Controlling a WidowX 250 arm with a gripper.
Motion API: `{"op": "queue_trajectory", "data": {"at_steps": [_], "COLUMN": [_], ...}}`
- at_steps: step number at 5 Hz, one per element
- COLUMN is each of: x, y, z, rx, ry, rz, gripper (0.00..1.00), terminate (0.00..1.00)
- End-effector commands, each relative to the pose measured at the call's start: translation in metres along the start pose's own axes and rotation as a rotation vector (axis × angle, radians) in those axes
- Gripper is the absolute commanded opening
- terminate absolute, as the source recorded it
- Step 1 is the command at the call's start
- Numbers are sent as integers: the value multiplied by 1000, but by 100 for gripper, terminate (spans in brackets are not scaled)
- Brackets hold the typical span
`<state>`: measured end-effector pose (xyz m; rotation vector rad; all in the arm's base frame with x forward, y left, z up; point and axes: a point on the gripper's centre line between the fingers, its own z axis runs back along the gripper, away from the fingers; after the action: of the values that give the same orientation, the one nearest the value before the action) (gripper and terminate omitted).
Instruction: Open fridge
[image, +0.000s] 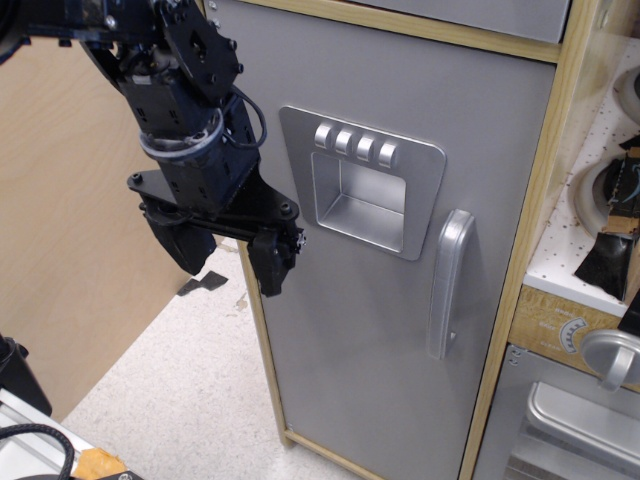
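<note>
Gripper (228, 255) hangs at left of frame, fingers spread wide, holding nothing. The fridge (370, 330) fills the centre, door shut, its handle (449, 283) centre-right, apart from the gripper.

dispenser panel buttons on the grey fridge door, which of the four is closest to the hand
The leftmost silver button of the row of four. It sits at the end toward the black robot hand, while the other three run off to the right, toward the silver bar handle.

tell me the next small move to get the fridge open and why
Probably move the gripper rightward across the door toward the silver handle. The fridge door looks flush and shut, and the open fingers hang near its left edge, apart from the handle, with the dispenser panel in between.
</note>
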<state>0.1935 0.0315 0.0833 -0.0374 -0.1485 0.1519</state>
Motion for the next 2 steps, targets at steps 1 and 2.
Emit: {"op": "queue_trajectory", "data": {"at_steps": [1, 2], "x": [0, 19], "y": [0, -15], "z": [0, -10], "rx": [0, -31], "ry": [0, -13], "rz": [0, -14], "gripper": [100, 100], "terminate": [0, 0]}}
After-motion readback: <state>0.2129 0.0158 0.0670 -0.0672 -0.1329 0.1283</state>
